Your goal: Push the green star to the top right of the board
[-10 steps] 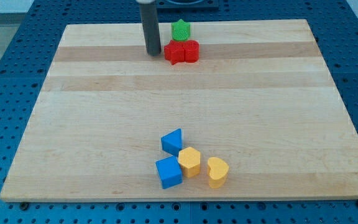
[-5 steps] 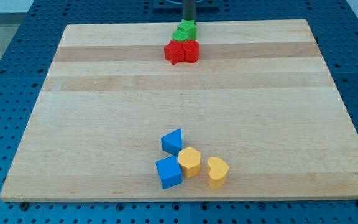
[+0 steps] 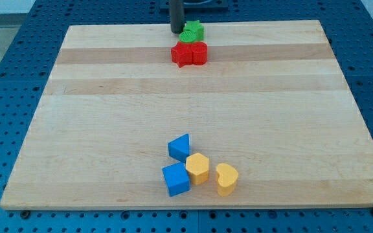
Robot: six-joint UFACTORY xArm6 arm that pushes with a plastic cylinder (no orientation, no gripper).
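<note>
- Rod only, no claw fitted, so nothing to open or close and nothing held; tip (image 3: 176,31) down at the board's top edge, just beside the green star (image 3: 192,31) on its left side in the view, touching or nearly so.
- Green star near the top edge of the wooden board (image 3: 109,129), roughly mid-width, well apart from the top right corner.
- Directly below the star and close against it: two red blocks, a red star shape (image 3: 182,55) and a red cylinder-like block (image 3: 199,54), side by side.
- Far off near the view's bottom: blue wedge (image 3: 180,147), blue cube (image 3: 175,179), two yellow blocks (image 3: 197,168) (image 3: 226,178); no part in this push.
- Risk: push line slightly downward, dragging the star into the red pair and carrying them along.
- Risk: off-centre contact on the star's points, spinning it or letting it slip past the tip.
- Risk: star so close to the top edge that any upward drift sends it off the board.
</note>
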